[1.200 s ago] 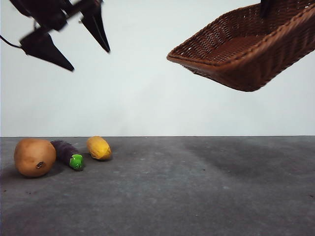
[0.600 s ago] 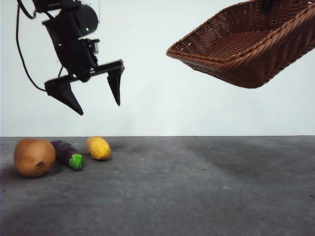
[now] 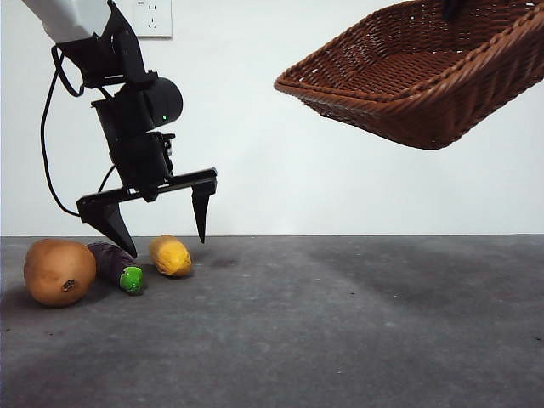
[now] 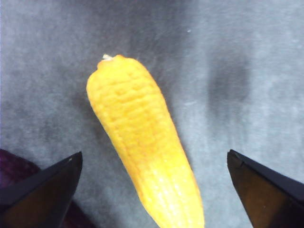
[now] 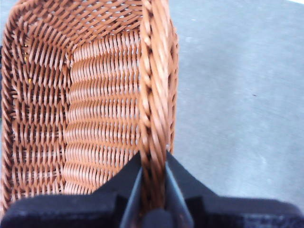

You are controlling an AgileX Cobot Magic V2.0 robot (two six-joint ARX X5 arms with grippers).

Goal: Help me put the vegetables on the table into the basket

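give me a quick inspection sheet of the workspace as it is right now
surface: dark grey table, matte and mottled
job's things: potato, eggplant and corn lie on the table in a row; basket is held tilted in the air, no vegetables seen in it
clutter: nothing seen
grippers: left gripper open, jaws pointing down just above the corn, one each side of it in the wrist view; right gripper shut on the basket's rim
cables: black cable loops beside the left arm
surroundings: white wall, wall socket
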